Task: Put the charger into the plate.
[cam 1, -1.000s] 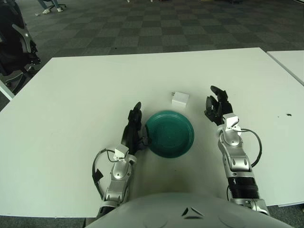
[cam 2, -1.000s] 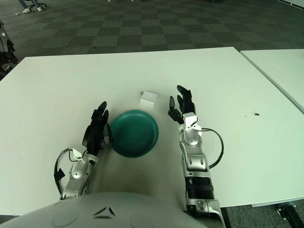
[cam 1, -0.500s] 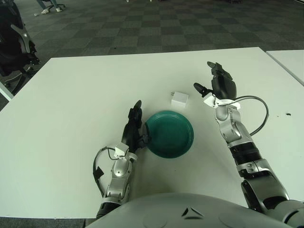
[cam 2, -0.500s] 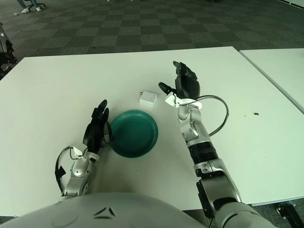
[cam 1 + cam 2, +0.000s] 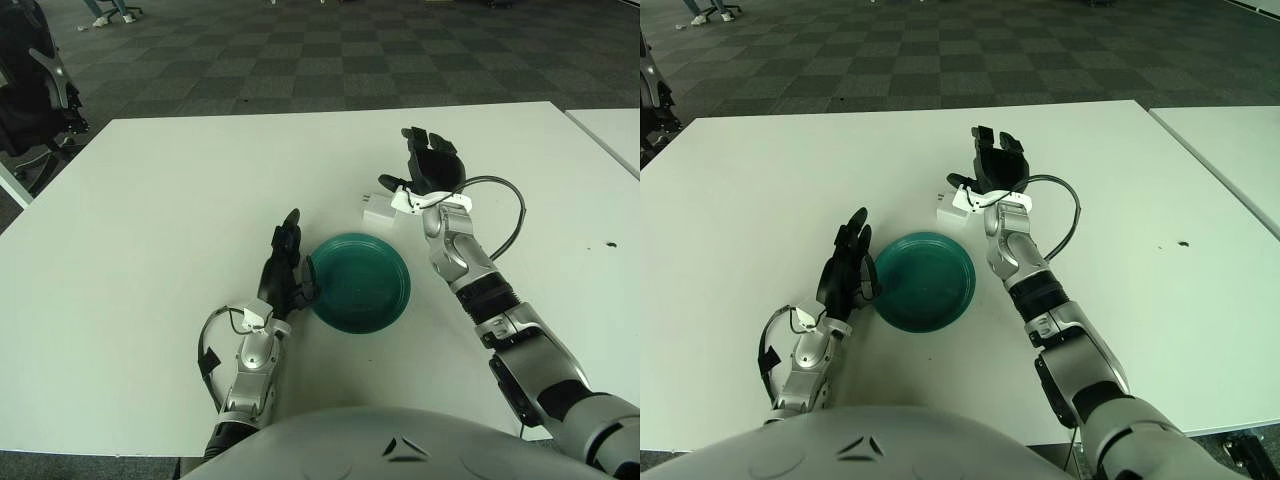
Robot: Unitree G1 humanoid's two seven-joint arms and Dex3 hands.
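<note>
White table (image 5: 150, 200): charger (image 5: 377, 212) beside open right robot hand (image 5: 428, 170).

"Where am I looking from?"

"From my head, both eyes facing forward and down onto the counter (image 5: 150, 200), fairly near. The two views sit slightly apart and share almost everything: the whole counter and the checkered floor (image 5: 330, 60) beyond."

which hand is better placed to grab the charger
Right. The right hand hovers open just beside the charger, while the left hand shows left of the plate, farther away.
</note>
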